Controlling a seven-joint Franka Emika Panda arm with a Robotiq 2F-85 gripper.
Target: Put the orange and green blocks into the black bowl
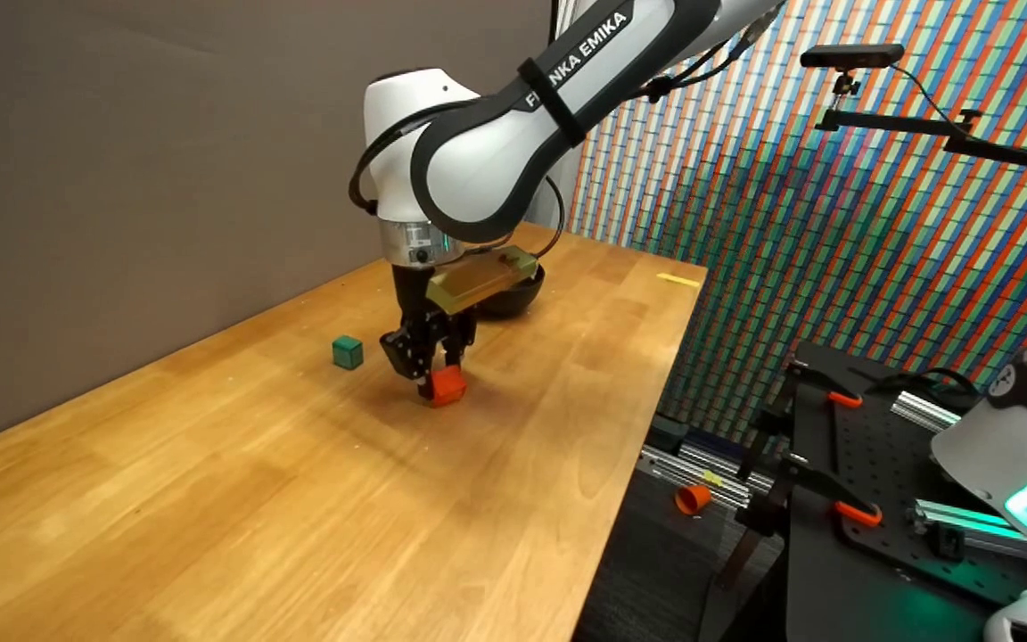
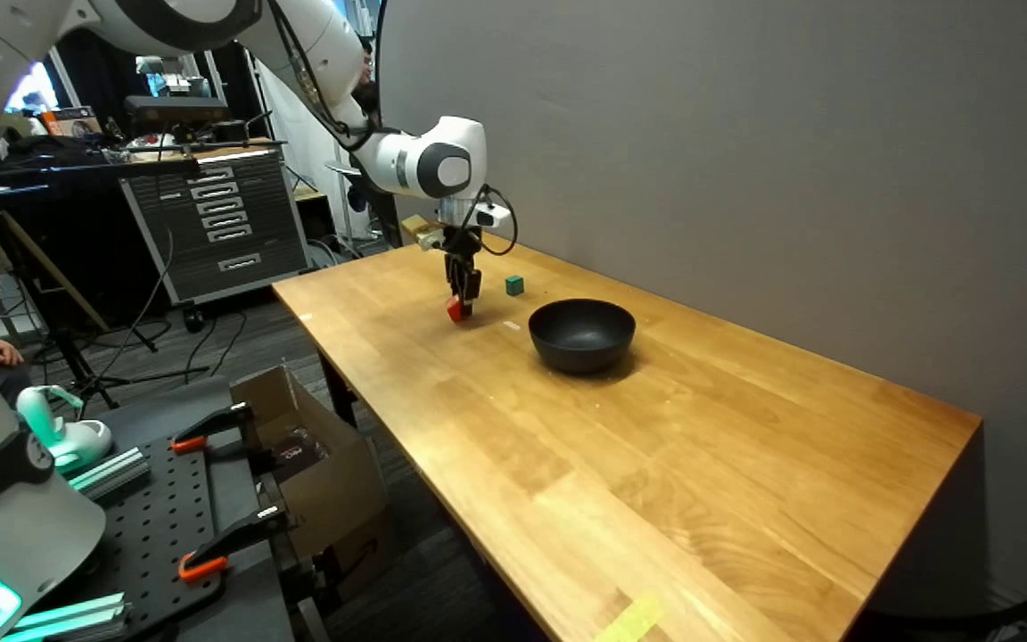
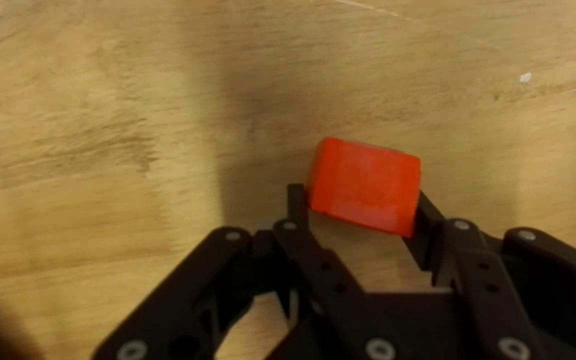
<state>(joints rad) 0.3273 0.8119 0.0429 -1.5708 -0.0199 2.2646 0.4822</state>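
So the orange block (image 3: 365,187) was just right of center in the wrist view, turned at an angle between the two fingers (image 3: 296,202). They were touching it from both sides, so yeah, they had it gripped. Couldn't tell whether it was resting on the counter (image 1: 299,499) or slightly off it. Bare counter filled the upper part of that frame.

The green block (image 1: 348,352) was near, just left of the fingers in an exterior view, on the counter with open space all round. The black bowl (image 2: 578,358) stood upright near mid-frame in an exterior view, apart from both blocks, with bare counter in between. The arm (image 1: 482,169) came in from the upper right in an exterior view and the bowl was partly hidden there.

Edges: the long front edge slanted from the left down to bottom center (image 2: 411,459), and all three things were well in from it. The gray wall (image 2: 745,178) ran along the back. Biggest open stretch was the lower right of that frame.

My count: one orange block, one green block, one bowl. Away from the counter, two orange-tipped clamps (image 2: 246,532) at lower left, plus one orange cup (image 1: 693,499) on the floor (image 1: 647,557), lower right.
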